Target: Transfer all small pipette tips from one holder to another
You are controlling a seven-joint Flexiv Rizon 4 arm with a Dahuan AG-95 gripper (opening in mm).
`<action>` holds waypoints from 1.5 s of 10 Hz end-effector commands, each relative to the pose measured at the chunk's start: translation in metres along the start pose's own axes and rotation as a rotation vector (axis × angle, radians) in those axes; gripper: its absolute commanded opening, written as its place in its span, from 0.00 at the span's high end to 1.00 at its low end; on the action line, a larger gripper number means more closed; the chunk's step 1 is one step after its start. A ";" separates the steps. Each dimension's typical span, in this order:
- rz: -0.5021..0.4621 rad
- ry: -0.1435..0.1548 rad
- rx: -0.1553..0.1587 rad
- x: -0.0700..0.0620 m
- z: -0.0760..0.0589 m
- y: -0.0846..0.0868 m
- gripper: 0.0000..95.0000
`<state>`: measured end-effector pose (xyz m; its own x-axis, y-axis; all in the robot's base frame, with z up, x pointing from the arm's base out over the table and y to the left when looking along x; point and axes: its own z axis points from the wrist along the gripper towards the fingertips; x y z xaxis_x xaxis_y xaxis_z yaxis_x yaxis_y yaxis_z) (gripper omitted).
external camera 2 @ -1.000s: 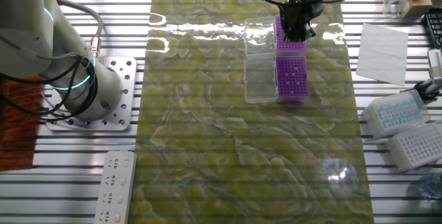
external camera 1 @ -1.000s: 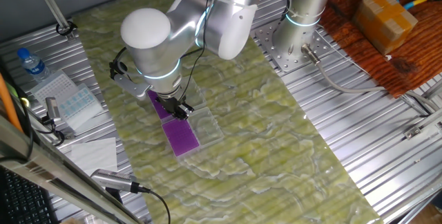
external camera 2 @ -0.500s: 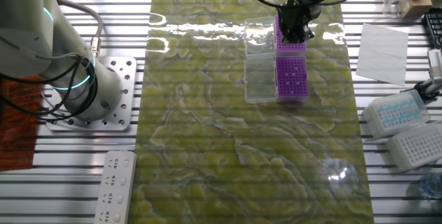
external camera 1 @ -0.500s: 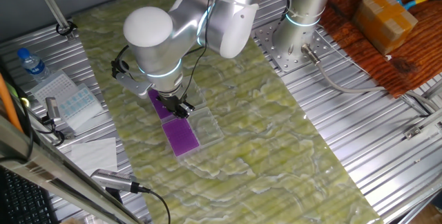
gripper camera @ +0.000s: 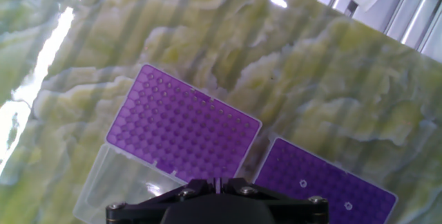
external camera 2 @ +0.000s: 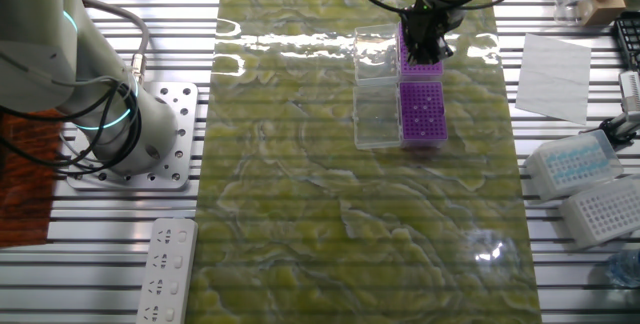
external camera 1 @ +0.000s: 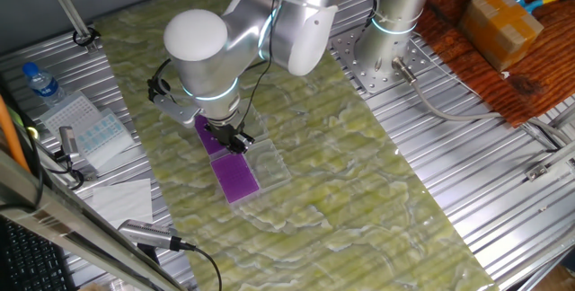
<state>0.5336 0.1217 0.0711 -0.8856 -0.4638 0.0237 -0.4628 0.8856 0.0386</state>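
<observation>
Two purple holders lie end to end on the green mat. The near holder (external camera 2: 423, 112) (gripper camera: 324, 182) carries a few small pipette tips (gripper camera: 302, 182), seen as pale dots. No pale dots show on the far holder (external camera 2: 420, 65) (gripper camera: 179, 141). My gripper (external camera 2: 423, 50) (external camera 1: 235, 140) (gripper camera: 217, 181) hangs over the far holder. Its jaws are shut, with a thin pale sliver pinched between them that looks like one small pipette tip. The fingertips hide what lies right under them.
Clear plastic lids (external camera 2: 376, 84) (external camera 1: 269, 161) lie open beside the holders. Spare tip boxes (external camera 2: 585, 179) and a paper sheet (external camera 2: 552, 64) sit off the mat. A second arm's base (external camera 2: 150, 129) and a power strip (external camera 2: 165, 269) are on the other side.
The gripper still hangs over the far holder. Its jaws stay shut, and the holders have not moved.
</observation>
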 end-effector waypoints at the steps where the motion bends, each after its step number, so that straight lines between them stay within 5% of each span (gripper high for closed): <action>1: -0.004 -0.002 0.000 0.000 0.002 0.000 1.00; 3: -0.022 -0.002 -0.002 -0.001 0.003 0.001 1.00; 4: -0.028 -0.004 -0.005 -0.002 0.004 0.001 0.60; 8: -0.035 -0.003 0.003 -0.002 0.002 -0.001 0.60; 9: -0.048 -0.003 0.004 -0.003 -0.002 -0.007 0.80; 11: -0.086 0.005 0.009 -0.006 -0.011 -0.026 0.80; 15: -0.141 -0.010 0.016 -0.004 -0.007 -0.055 0.80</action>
<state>0.5635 0.0747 0.0754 -0.8135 -0.5815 0.0095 -0.5811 0.8134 0.0258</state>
